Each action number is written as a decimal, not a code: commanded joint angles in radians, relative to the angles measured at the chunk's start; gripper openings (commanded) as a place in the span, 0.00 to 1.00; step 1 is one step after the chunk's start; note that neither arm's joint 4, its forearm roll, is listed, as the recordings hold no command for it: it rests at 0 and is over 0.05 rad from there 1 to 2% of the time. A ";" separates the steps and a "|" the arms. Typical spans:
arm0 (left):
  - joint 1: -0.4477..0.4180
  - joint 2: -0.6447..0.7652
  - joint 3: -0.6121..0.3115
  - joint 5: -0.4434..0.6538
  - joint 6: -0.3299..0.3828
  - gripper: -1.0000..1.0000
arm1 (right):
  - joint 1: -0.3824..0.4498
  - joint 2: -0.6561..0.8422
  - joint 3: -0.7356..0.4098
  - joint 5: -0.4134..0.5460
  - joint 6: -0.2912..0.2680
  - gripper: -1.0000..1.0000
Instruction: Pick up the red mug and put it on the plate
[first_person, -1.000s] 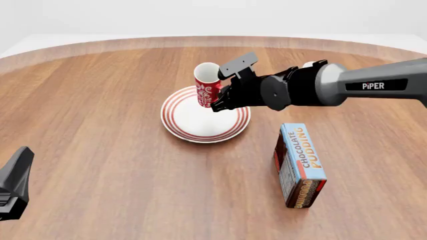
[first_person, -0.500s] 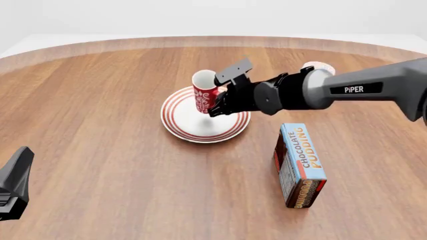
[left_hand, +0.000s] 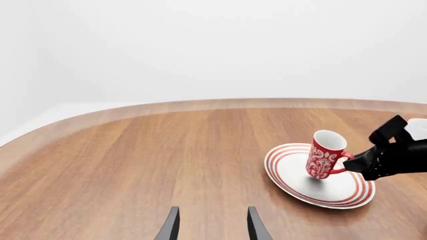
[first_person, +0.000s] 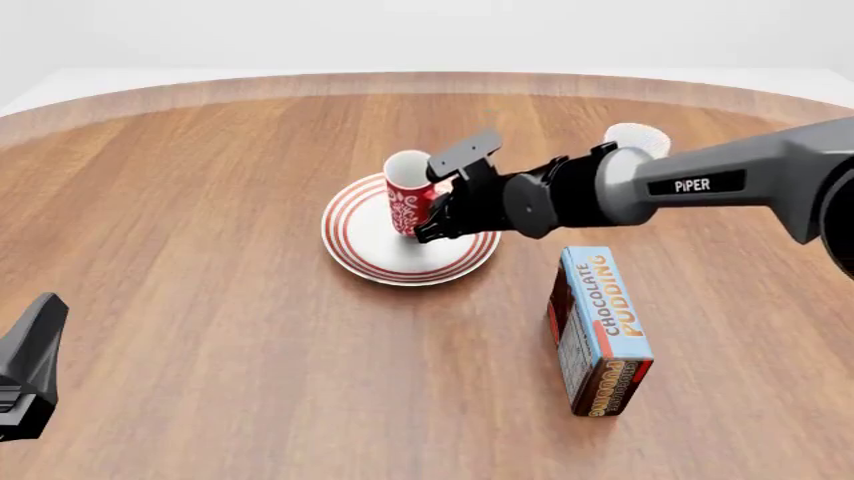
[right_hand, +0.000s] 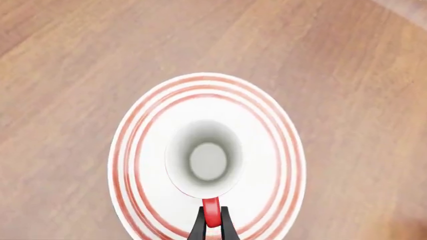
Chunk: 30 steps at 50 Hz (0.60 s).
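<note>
The red mug (first_person: 406, 205) with a white pattern stands over the middle of the red-ringed white plate (first_person: 387, 262), leaning slightly. Whether its base touches the plate or hangs just above it I cannot tell. My right gripper (first_person: 435, 214) is shut on the mug's red handle from the right. In the right wrist view I look down into the mug's white interior (right_hand: 207, 161) with the plate's rim (right_hand: 127, 165) around it, and the gripper (right_hand: 211, 226) pinches the handle (right_hand: 211, 210). The left wrist view shows mug (left_hand: 325, 156), plate (left_hand: 337, 194) and right gripper (left_hand: 363, 162). My left gripper (left_hand: 212, 227) is open and empty, far away at the near left.
A chocolate pudding box (first_person: 601, 330) stands to the near right of the plate. A plain white mug (first_person: 635, 138) sits behind my right arm, and its edge shows in the left wrist view (left_hand: 419, 128). My left arm (first_person: 30, 365) rests at the table's near left corner.
My right gripper has lowered the red mug towards the plate and shifted it slightly left. The left arm has not moved.
</note>
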 joint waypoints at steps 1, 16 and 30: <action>0.000 0.000 0.000 0.000 0.000 1.00 | 0.002 0.007 -0.005 -0.005 0.006 0.00; 0.000 0.000 0.000 0.000 0.000 1.00 | -0.002 0.011 -0.023 -0.008 0.008 1.00; 0.000 0.000 0.000 0.000 0.000 1.00 | -0.027 -0.007 -0.011 -0.011 0.004 1.00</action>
